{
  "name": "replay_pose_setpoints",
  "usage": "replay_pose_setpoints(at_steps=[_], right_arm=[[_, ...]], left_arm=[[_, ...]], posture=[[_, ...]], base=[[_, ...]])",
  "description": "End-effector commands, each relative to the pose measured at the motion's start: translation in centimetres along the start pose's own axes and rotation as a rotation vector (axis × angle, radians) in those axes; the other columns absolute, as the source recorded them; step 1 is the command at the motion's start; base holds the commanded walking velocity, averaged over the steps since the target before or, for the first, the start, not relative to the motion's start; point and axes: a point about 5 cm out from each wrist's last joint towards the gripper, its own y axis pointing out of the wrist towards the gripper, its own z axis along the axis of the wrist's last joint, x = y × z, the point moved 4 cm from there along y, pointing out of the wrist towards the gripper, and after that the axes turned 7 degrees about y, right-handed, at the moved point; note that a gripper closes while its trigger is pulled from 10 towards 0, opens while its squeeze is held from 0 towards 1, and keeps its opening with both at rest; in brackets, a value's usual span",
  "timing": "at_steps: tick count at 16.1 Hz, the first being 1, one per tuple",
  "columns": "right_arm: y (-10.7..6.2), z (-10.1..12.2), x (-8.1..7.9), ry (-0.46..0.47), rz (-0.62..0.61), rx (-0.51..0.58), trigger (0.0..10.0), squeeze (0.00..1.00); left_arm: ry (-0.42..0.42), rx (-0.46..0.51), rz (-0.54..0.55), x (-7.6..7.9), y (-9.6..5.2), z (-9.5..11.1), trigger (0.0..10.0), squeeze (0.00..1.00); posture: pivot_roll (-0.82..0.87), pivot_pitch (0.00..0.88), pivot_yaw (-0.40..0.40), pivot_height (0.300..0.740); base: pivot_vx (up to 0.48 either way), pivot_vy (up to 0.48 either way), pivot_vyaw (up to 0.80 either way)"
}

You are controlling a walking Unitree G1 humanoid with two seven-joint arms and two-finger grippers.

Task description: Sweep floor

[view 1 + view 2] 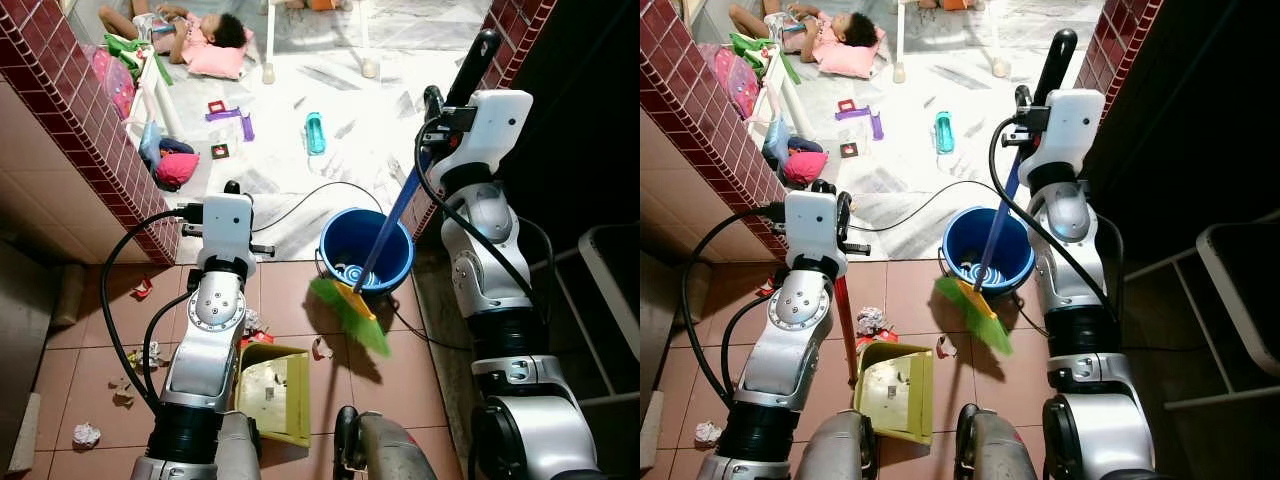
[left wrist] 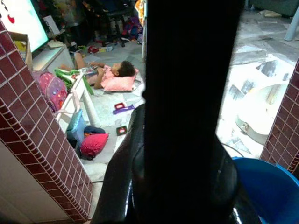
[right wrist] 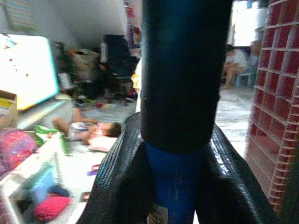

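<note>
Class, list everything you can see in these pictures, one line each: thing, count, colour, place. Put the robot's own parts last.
Broom: one, blue handle, green bristles, leaning over the bucket.
Bucket: one, blue, at the edge of the terracotta tiles.
Dustpan: one, yellow-green, on the tiles by the left arm, on a red handle.
Paper scraps: several, white, scattered on the tiles.
Cable: one, black, across the pale floor.
Bottle: one, teal, on the pale floor.
Pillow: one, pink, under a person lying on the floor.
Wall: dark red tiles, left.
Left pincer: shut on the dustpan's handle.
Right pincer: shut on the broom handle.
</note>
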Motion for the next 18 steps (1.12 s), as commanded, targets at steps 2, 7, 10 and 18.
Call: replay_pose_setpoints(at_steps=[2,7,10,18], right_arm=[[0.3,1.9,-2.5,0.135,0.162,0.053,10.0,0.0],[-3.8,-1.6,-3.8,0.03,0.376,-0.065,10.0,0.0],[-4.4,-1.0,-3.0,0.002,0.344,-0.04,10.0,0.0],[-3.7,-0.6,-4.1,-0.098,0.377,-0.037,10.0,0.0]], left_arm=[[0.009,0.019,-0.006,0.1,0.1,0.6,10.0,0.0],[0.021,0.013,-0.013,-0.1,0.1,0.2,10.0,0.0],[0.04,0.003,-0.008,0.3,0.1,-0.3,10.0,0.0],[0.05,-0.013,0.015,-0.2,0.1,-0.7,10.0,0.0]], posture=[[-0.07,0.079,-0.006,0.74],[-0.07,0.07,-0.011,0.74],[-0.08,0.067,-0.003,0.74],[-0.08,0.073,-0.007,0.74]], base=[[0.0,0.0,0.0],[0.0,0.0,0.0],[0.0,0.0,0.0],[0.0,0.0,0.0]])
